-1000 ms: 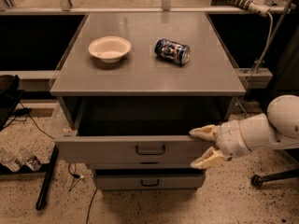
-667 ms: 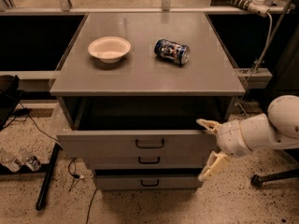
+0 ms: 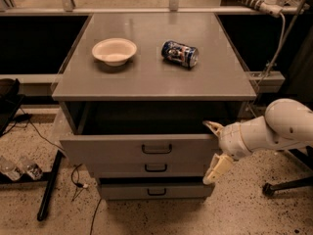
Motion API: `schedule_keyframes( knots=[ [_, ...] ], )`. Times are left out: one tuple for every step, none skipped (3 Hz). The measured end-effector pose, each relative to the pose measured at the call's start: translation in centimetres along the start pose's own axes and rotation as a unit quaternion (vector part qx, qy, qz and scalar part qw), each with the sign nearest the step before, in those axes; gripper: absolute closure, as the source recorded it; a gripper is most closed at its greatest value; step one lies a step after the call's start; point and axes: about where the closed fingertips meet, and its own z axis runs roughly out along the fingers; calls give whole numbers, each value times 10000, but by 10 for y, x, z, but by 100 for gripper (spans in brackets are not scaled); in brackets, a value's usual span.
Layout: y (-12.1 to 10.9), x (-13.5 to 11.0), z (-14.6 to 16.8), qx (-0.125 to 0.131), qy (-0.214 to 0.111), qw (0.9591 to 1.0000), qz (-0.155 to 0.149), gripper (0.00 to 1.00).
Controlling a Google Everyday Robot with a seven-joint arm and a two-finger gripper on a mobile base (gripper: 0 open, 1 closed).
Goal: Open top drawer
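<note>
hand by top drawer, right corner — tray open above

The top drawer sits slightly further in than a second ago, so the middle drawer now shows its front beneath it. The claw spreads wider at the drawer's right end, its lower finger hanging lower.

The pincer, low on the right of the view, had two cream, tapering fingers spread wide apart. To its right came a rounded white wrist and a thick, smooth white arm with a few small dark dots.
</note>
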Motion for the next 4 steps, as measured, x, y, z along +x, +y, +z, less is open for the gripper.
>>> schedule_keyframes(
  knots=[
    [0,1,1,-11,-1,10000,1,0],
    [1,-1,-1,-42,-24,10000,17,19],
    [0,-5,-5,-44,-27,10000,17,43],
    [-1,-9,-10,-44,-27,10000,17,66]
  ],
)
